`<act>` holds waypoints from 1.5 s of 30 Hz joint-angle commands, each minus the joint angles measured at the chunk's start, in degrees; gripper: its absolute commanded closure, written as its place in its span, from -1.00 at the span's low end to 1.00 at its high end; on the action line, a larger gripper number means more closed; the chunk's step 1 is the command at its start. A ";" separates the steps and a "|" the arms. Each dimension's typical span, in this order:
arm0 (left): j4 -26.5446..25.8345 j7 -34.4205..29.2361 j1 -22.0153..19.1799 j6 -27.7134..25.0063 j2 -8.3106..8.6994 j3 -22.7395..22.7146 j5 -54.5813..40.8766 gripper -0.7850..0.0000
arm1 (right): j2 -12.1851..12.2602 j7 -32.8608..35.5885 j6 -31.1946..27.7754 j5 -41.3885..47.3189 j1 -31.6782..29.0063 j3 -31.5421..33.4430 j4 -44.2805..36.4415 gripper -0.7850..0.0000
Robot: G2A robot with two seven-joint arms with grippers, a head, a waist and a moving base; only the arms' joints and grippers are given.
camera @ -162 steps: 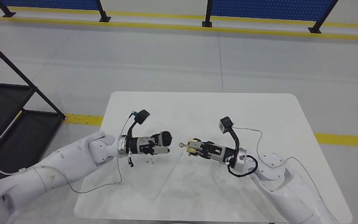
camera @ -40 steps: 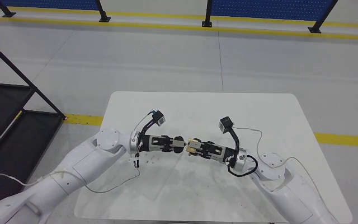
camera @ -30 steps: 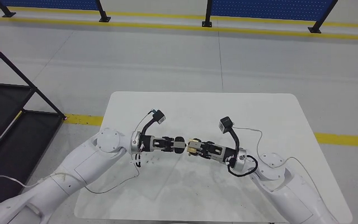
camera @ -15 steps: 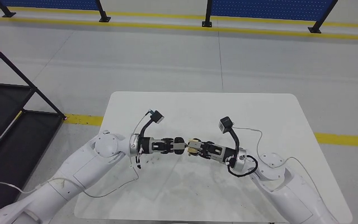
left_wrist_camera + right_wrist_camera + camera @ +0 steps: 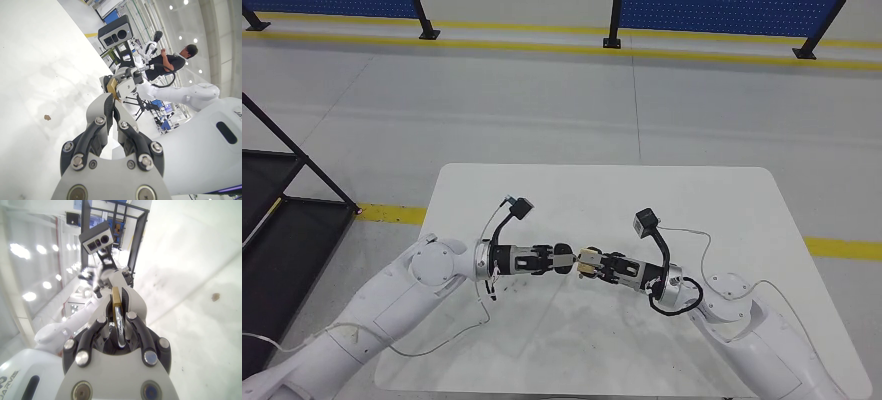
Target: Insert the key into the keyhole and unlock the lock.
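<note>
A brass padlock [image 5: 587,266] with a silver shackle [image 5: 119,323] is held above the middle of the white table [image 5: 692,200]. My right gripper [image 5: 589,265] is shut on its body [image 5: 115,297]. My left gripper [image 5: 563,258] meets it head-on from the left. Its fingers [image 5: 108,106] are pressed together right at the lock's face [image 5: 111,87], where the key stuck out before. The key itself is hidden between the pads. From the right wrist, the left gripper [image 5: 121,283] shows just past the lock.
A black metal rack [image 5: 282,200] stands off the table's left side. A small brown speck [image 5: 47,117] lies on the tabletop below the grippers. Blue barriers [image 5: 722,15] line the far floor. The table has bare surface all around the arms.
The left gripper has moved right from its spot apart from the lock and shut where the key protruded. Over the last second its wrist has rolled slightly; the right arm has stayed still.
</note>
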 commanded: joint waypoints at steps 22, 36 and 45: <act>-2.87 5.90 4.17 -3.91 -0.65 -4.37 12.30 1.00 | 0.00 0.00 0.00 0.00 0.00 0.00 0.00 1.00; -5.55 11.11 7.24 -6.93 -0.89 -7.40 22.11 1.00 | 0.00 0.00 0.00 0.00 0.00 0.00 0.00 1.00; -7.49 15.22 9.41 -6.86 -1.11 -9.18 28.94 1.00 | 0.00 0.00 0.00 0.00 0.00 0.00 0.00 1.00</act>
